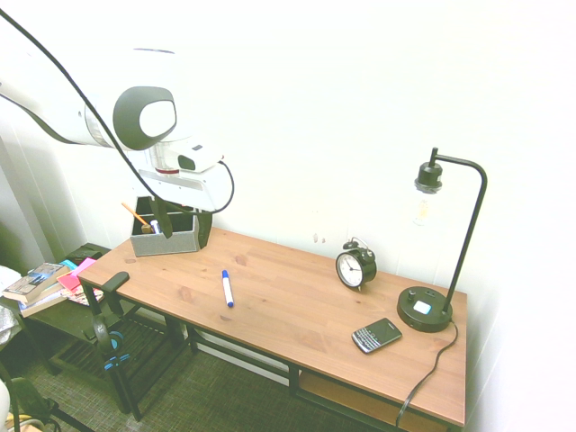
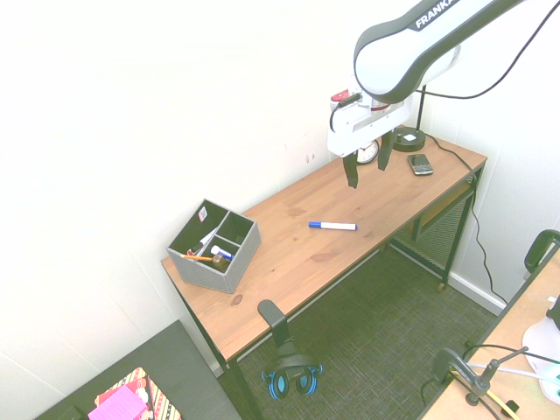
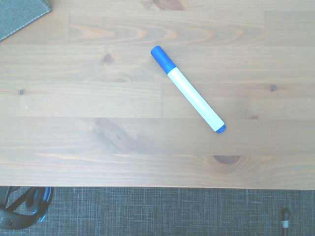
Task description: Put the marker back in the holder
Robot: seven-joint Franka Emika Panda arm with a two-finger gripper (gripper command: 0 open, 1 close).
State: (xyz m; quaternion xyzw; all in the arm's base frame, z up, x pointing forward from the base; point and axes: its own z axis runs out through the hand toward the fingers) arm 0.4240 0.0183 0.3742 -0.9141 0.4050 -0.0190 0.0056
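The marker (image 1: 228, 288) (image 2: 332, 226) (image 3: 189, 91), white-barrelled with a blue cap, lies flat on the wooden table (image 1: 297, 310) near its front edge. At the table's far end by the wall stands the grey holder (image 1: 166, 241) (image 2: 229, 265), open-topped with dark compartments holding an orange pencil and other small items; one corner of the holder (image 3: 19, 14) shows in the wrist view. My gripper (image 2: 367, 166) (image 1: 184, 227) hangs well above the table, over the marker. It is open, with nothing between its fingers.
A black alarm clock (image 1: 355, 266), a black desk lamp (image 1: 425, 309) and a phone (image 1: 376, 335) sit at the table's other end. Headphones (image 2: 291, 381) hang below the front edge. Books and coloured papers (image 1: 40, 283) lie on a low shelf beside the holder's end.
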